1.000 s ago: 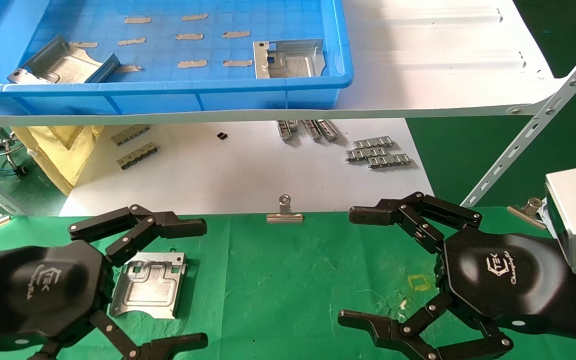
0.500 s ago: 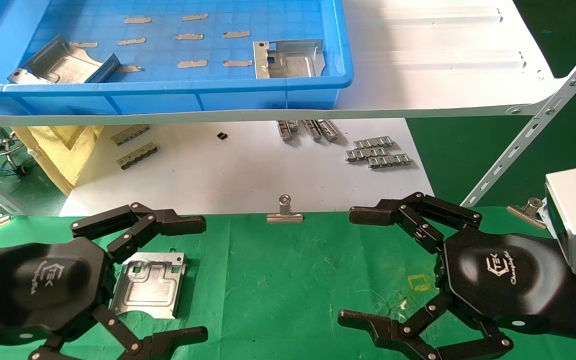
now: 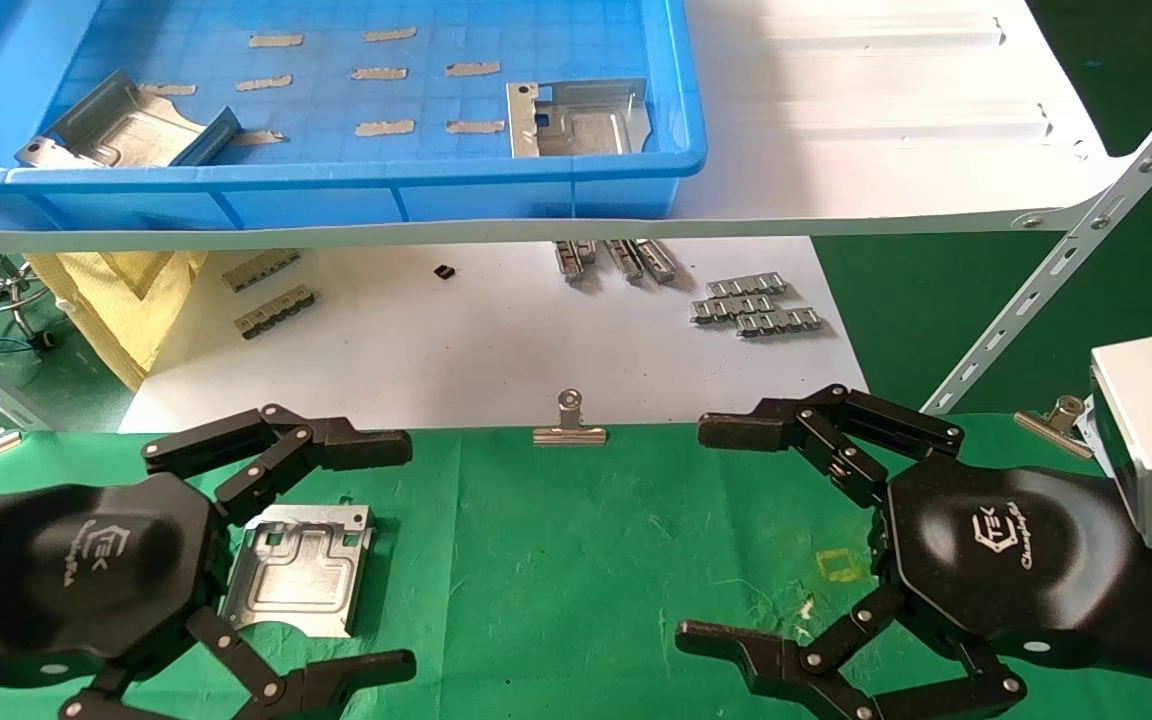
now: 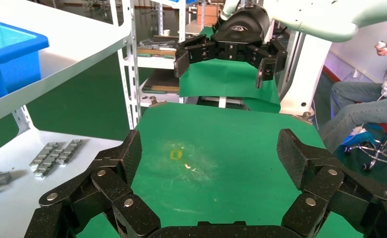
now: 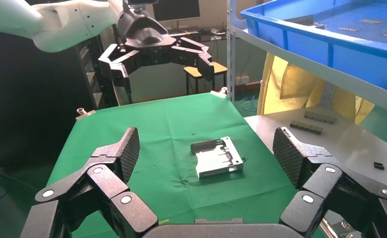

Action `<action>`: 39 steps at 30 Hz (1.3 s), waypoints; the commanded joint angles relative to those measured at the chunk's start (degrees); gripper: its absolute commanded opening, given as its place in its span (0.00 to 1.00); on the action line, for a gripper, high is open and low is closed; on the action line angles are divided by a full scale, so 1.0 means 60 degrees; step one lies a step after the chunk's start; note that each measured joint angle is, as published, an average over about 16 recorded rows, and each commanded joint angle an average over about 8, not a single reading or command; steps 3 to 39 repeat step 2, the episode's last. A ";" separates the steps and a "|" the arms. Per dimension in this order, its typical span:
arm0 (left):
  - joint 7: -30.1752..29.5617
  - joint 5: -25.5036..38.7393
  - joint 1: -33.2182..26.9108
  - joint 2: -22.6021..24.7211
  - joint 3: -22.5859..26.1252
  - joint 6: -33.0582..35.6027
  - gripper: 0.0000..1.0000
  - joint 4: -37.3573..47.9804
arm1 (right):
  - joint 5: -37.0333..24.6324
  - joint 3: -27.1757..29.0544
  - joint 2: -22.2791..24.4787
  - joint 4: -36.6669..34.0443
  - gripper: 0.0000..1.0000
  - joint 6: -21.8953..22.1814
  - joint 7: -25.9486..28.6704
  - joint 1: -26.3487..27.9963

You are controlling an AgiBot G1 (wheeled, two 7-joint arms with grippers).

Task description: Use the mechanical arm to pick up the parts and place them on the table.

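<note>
Counting progress, I am seeing one part (image 3: pixel 298 570) already lying flat on the green table (image 3: pixel 576 560), just beside my left gripper (image 3: pixel 316 560), whose fingers are spread wide and gripping nothing. Two more parts, (image 3: pixel 121 125) and (image 3: pixel 576 118), are waiting in the blue bin (image 3: pixel 356 190) on the white shelf (image 3: pixel 886 130). My right gripper (image 3: pixel 736 535) is hovering over the table, also splayed and empty. I am judging the job roughly a third done.
</note>
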 commanded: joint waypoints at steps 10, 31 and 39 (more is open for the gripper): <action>0.0003 0.0003 -0.0006 0.0002 0.0005 0.0003 1.00 0.0011 | 0.0000 0.0000 0.0000 0.0000 1.00 0.0000 0.0000 0.0000; 0.0003 0.0003 -0.0006 0.0002 0.0005 0.0003 1.00 0.0011 | 0.0000 0.0000 0.0000 0.0000 1.00 0.0000 0.0000 0.0000; 0.0003 0.0003 -0.0006 0.0002 0.0005 0.0003 1.00 0.0011 | 0.0000 0.0000 0.0000 0.0000 1.00 0.0000 0.0000 0.0000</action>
